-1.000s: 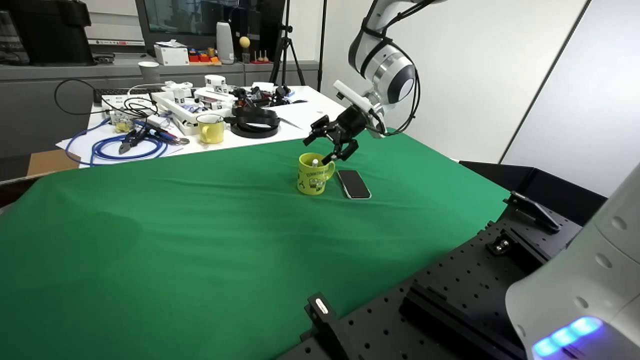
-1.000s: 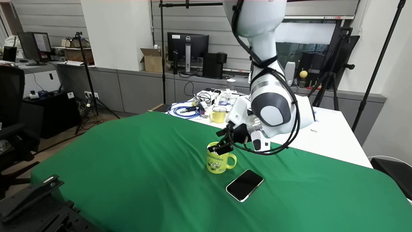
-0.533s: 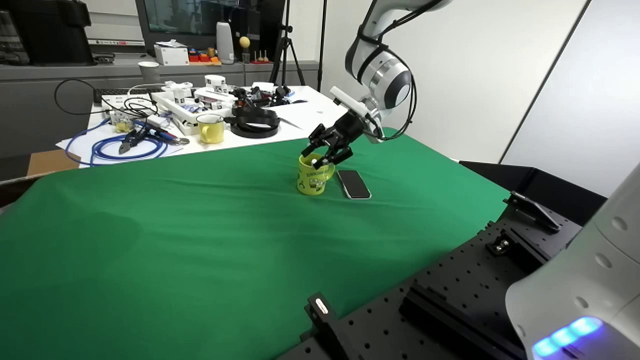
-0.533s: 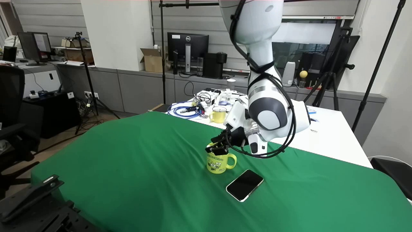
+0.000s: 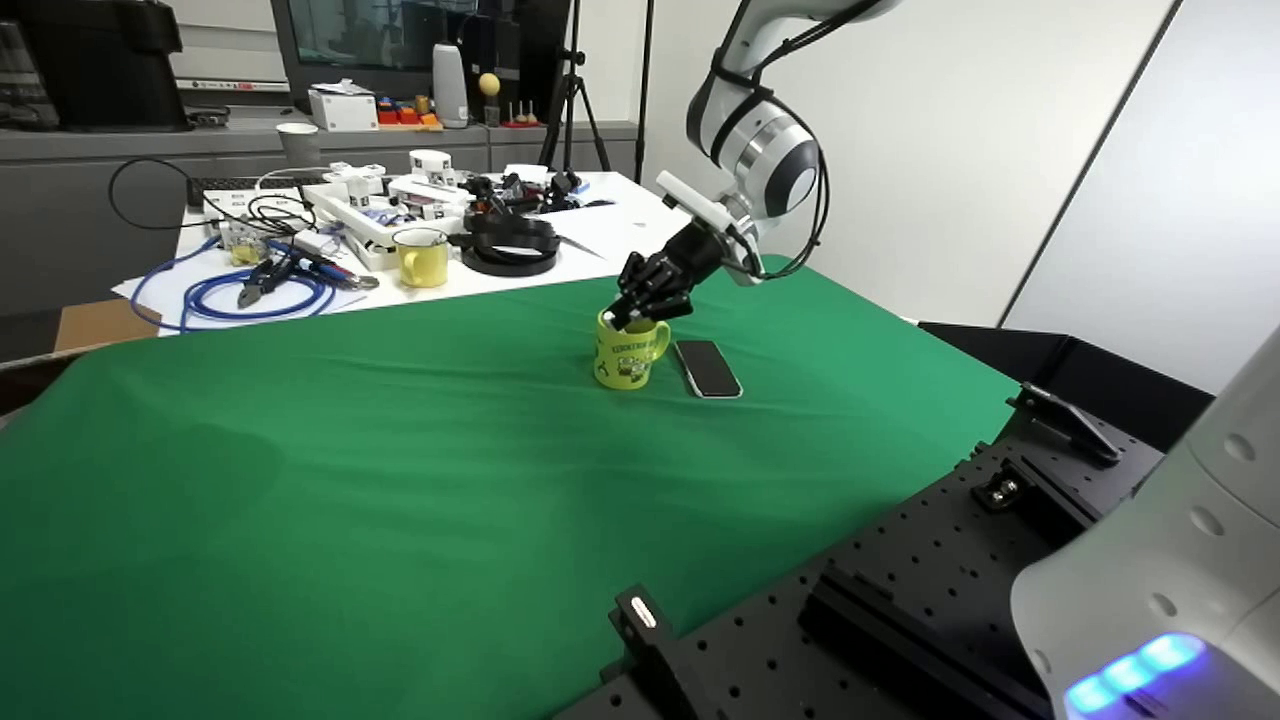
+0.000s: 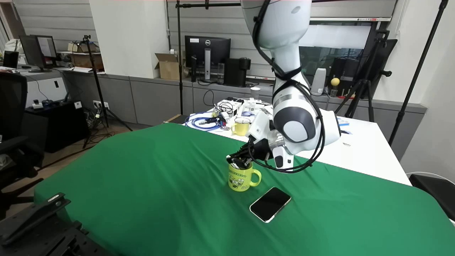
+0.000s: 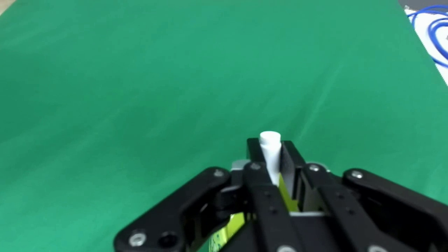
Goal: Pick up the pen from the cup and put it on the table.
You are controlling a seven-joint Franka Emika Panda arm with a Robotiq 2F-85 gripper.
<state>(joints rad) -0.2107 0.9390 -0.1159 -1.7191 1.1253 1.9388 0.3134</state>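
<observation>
Pen white; cup yellow-green, dark lettering and figures; table plain green; gripper black.

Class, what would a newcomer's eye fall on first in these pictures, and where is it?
Probably the green table, filling much of both exterior views. On it stands a yellow-green cup, a dark phone beside it. Below the wrist view's centre, the black end effector grips a white pen.

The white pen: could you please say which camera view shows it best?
The wrist view, because the white pen shows large within the tool, its top clear and its lower end hidden. Both exterior views show only a small white bit of it near the cup.
</observation>
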